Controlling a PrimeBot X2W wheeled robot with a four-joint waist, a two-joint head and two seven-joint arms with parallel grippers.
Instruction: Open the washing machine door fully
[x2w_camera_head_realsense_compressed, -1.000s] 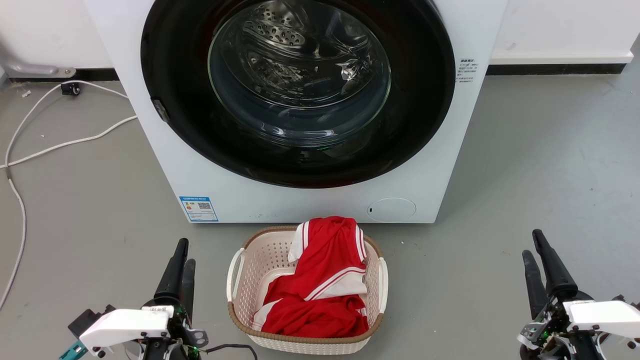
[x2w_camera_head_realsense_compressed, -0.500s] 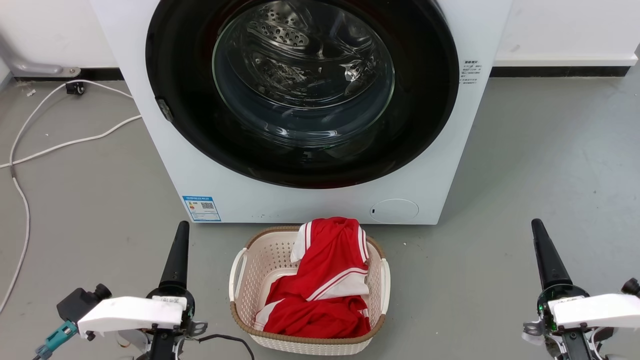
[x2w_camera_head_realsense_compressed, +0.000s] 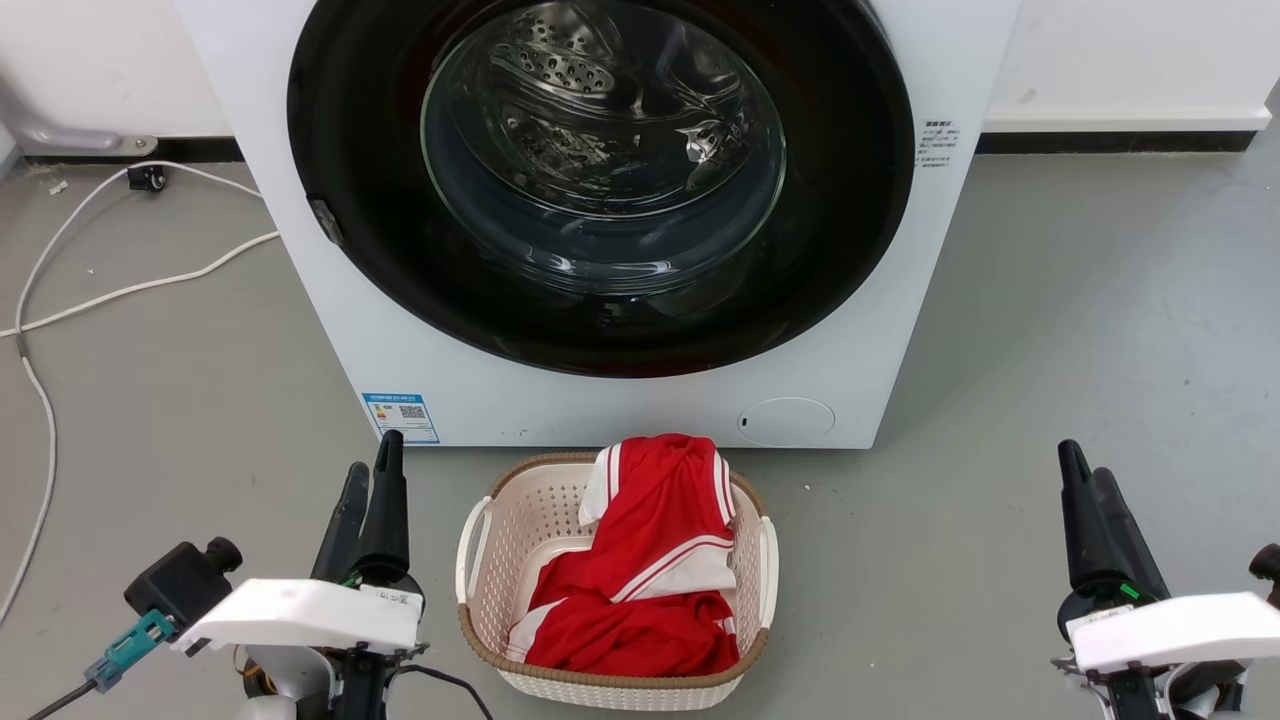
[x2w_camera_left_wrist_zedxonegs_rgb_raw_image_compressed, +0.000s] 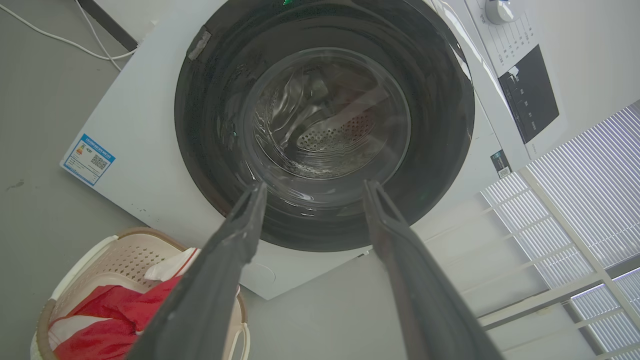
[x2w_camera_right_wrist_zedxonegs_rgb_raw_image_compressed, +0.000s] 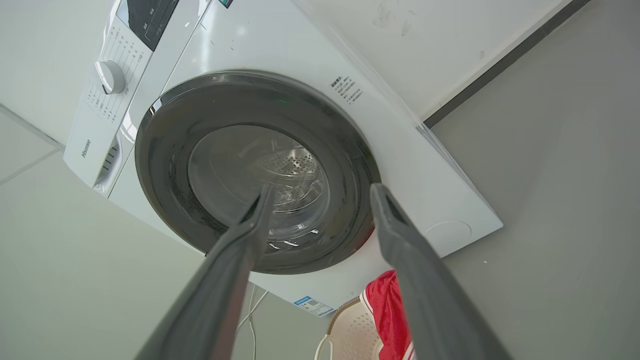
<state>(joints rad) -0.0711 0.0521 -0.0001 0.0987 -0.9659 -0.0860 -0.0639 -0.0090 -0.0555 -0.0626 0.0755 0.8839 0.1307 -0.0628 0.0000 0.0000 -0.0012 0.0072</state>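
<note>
Floor (x2w_camera_head_realsense_compressed: 1100, 330): grey and smooth. It meets a white wall (x2w_camera_head_realsense_compressed: 1130, 60) along a dark skirting strip.

Washing machine (x2w_camera_head_realsense_compressed: 620, 400): white front-loader standing against the wall, centred in the upper part of the head view. The right wrist view shows its control panel (x2w_camera_right_wrist_zedxonegs_rgb_raw_image_compressed: 145, 15) and a white knob (x2w_camera_right_wrist_zedxonegs_rgb_raw_image_compressed: 111, 77) along the top.

Washing machine door (x2w_camera_head_realsense_compressed: 840, 200): glossy black ring, nearly as wide as the machine. It lies flush against the front, so it is shut. Through the clear glass bowl (x2w_camera_head_realsense_compressed: 600, 150) at its centre the perforated steel drum (x2w_camera_head_realsense_compressed: 560, 65) can be seen. A small grey fitting (x2w_camera_head_realsense_compressed: 322, 218) sits on the ring's left edge.

Laundry basket (x2w_camera_head_realsense_compressed: 500, 540): beige with a brown rim, on the floor just in front of the machine, between the two arms. A red garment (x2w_camera_head_realsense_compressed: 640, 580) with white stripes is heaped in it and rises above the far rim.

Left gripper (x2w_camera_head_realsense_compressed: 372, 455): low at the left of the basket, pointing toward the machine and apart from it. In the left wrist view its fingers (x2w_camera_left_wrist_zedxonegs_rgb_raw_image_compressed: 240, 230) stand well apart with nothing between them.

Right gripper (x2w_camera_head_realsense_compressed: 1084, 462): low at the right, clear of the machine. Its fingers (x2w_camera_right_wrist_zedxonegs_rgb_raw_image_compressed: 395, 220) are also spread and hold nothing.

White cable (x2w_camera_head_realsense_compressed: 130, 290): loops over the floor left of the machine.

Round flap (x2w_camera_head_realsense_compressed: 786, 421): low right on the machine's front.

Blue label (x2w_camera_head_realsense_compressed: 400, 417): low left on the front.
</note>
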